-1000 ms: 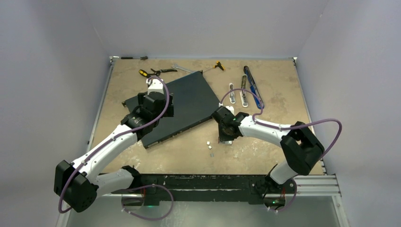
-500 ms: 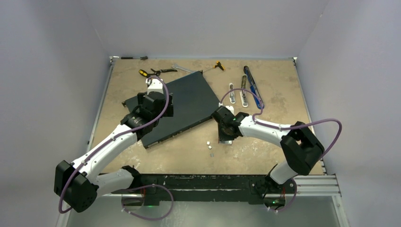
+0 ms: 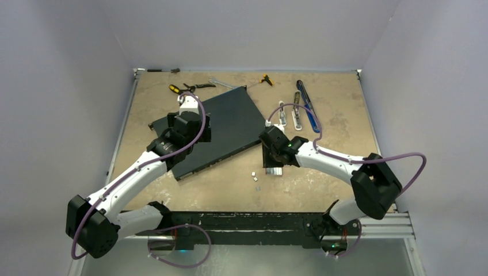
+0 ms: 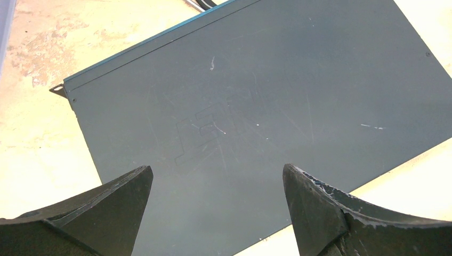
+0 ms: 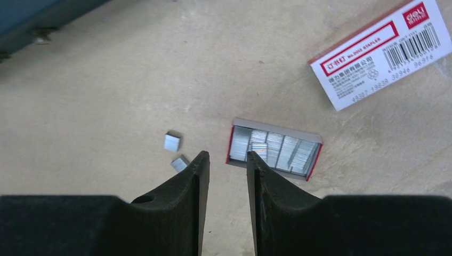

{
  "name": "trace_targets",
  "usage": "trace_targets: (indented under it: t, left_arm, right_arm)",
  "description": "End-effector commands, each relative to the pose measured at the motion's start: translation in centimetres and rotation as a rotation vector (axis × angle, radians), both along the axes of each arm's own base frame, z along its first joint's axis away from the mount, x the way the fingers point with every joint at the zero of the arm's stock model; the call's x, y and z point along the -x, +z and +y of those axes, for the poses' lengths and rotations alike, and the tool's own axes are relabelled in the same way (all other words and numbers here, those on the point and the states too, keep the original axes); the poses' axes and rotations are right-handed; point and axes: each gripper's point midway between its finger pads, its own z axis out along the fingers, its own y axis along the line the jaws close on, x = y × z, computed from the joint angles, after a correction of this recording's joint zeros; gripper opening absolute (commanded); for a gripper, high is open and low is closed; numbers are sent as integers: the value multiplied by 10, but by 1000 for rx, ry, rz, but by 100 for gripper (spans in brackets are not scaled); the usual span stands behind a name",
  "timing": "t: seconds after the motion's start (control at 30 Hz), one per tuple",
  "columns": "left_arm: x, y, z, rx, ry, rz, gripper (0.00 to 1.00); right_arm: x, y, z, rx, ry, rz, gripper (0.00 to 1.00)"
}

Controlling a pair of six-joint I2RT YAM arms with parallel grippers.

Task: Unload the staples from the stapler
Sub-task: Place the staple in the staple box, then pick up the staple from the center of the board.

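Two small silver staple blocks (image 5: 172,141) lie loose on the tan table just left of my right gripper (image 5: 227,154), with a second one nearer the finger (image 5: 179,162). They show as tiny specks in the top view (image 3: 254,173). An open red-edged tray (image 5: 274,148) full of staple strips lies just ahead of the right fingertip. My right gripper (image 3: 270,164) is narrowly open and empty above the table. The stapler parts (image 3: 296,112) lie at the back right. My left gripper (image 4: 217,173) is open and empty over the dark panel (image 4: 256,96).
The red-and-white printed box sleeve (image 5: 381,53) lies beyond the tray. The dark flat panel (image 3: 221,126) fills the table's middle left. Screwdrivers and pliers (image 3: 190,87) lie along the back edge, and a blue tool (image 3: 306,103) lies near the stapler.
My right wrist has shifted a little toward the back, and its elbow has swung out to the right. The left arm has not moved.
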Motion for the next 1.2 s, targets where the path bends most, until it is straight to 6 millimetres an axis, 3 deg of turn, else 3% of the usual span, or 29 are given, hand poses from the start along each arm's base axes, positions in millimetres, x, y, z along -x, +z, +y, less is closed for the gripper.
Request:
trace_targets:
  t: [0.0, 0.4, 0.67, 0.93, 1.17]
  left_arm:
    - [-5, 16, -1, 32, -2, -49, 90]
    - [-6, 15, -2, 31, -4, -47, 90]
    - [-6, 14, -2, 32, -6, -45, 90]
    - [-6, 15, -1, 30, -2, -46, 90]
    - [-6, 15, -1, 32, -4, -48, 90]
  right_arm:
    - [2, 17, 20, -95, 72, -39, 35]
    - [10, 9, 25, -83, 102, -3, 32]
    - [23, 3, 49, -102, 202, 23, 32]
    - [16, -1, 56, -49, 220, 22, 39]
    - [29, -8, 55, -45, 263, 58, 44]
